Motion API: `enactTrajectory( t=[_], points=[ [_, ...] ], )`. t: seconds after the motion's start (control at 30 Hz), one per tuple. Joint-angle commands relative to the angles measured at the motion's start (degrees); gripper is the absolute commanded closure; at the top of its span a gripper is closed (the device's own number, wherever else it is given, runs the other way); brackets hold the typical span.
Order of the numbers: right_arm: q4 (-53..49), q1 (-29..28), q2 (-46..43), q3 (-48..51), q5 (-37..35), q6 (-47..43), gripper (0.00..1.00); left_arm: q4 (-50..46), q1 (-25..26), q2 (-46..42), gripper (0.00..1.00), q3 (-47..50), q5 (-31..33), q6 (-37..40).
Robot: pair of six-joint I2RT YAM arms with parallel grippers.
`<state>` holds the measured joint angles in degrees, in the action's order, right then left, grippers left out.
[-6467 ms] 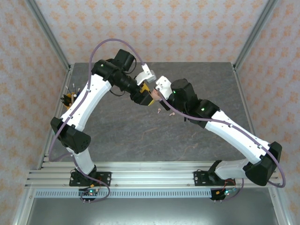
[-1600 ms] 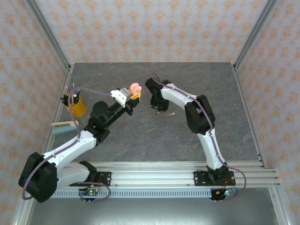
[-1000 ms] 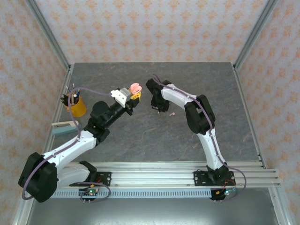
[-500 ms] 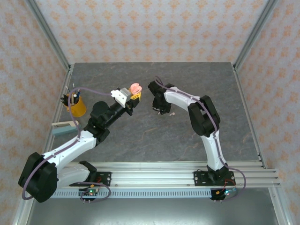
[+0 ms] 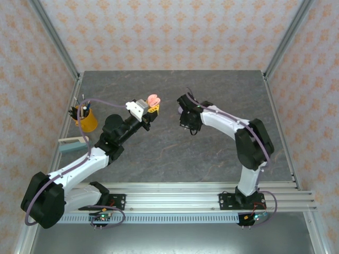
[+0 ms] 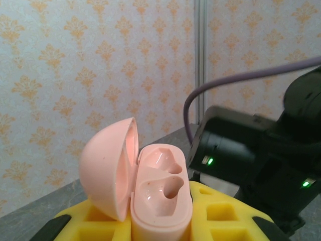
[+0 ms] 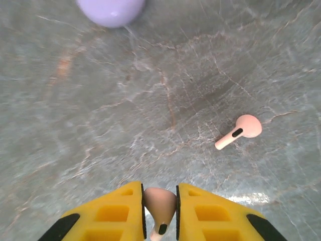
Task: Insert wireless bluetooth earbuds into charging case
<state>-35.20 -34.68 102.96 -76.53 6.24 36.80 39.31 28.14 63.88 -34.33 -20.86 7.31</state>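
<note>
My left gripper (image 5: 151,107) is shut on the open pale pink charging case (image 5: 153,99), held up above the table. In the left wrist view the case (image 6: 161,198) stands between the yellow fingers (image 6: 225,213) with its lid (image 6: 106,168) swung to the left and both wells bare. My right gripper (image 5: 191,126) is low over the table to the right of the case. It is shut on a pale pink earbud (image 7: 159,201), stem toward the camera. A second pink earbud (image 7: 239,130) lies on the stone table ahead and to the right.
A lilac rounded case (image 7: 111,9) rests on the table at the far edge of the right wrist view. A yellow cup of pens (image 5: 86,118) and a flat teal-and-white thing (image 5: 71,144) stand at the table's left edge. Metal posts frame the corners.
The right gripper has closed on a pink earbud and moved right and toward the near side with it. The left arm and the case have stayed still.
</note>
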Motion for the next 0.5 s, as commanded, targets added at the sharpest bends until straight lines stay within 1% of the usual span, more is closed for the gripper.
enactTrajectory(
  t=[0.0, 0.23, 0.4, 0.47],
  points=[
    [2.4, 0.05, -6.93, 1.62, -3.98, -3.04, 0.8, -0.41, 0.52, -0.16, 1.0, 0.07, -1.91, 0.29],
    [2.24, 0.04, -18.16, 0.42, -5.7, -8.5, 0.8, -1.5, 0.72, 1.54, 1.0, -2.25, -5.68, 0.34],
    [2.3, 0.05, -23.55, -3.97, -5.61, -13.15, 0.8, -2.3, 1.33, 3.31, 1.0, -4.47, -7.96, 1.1],
    [2.96, 0.05, -25.17, -6.04, -4.56, -15.05, 0.8, -2.59, 1.84, 4.33, 1.0, -5.51, -8.83, 1.45]
  ],
)
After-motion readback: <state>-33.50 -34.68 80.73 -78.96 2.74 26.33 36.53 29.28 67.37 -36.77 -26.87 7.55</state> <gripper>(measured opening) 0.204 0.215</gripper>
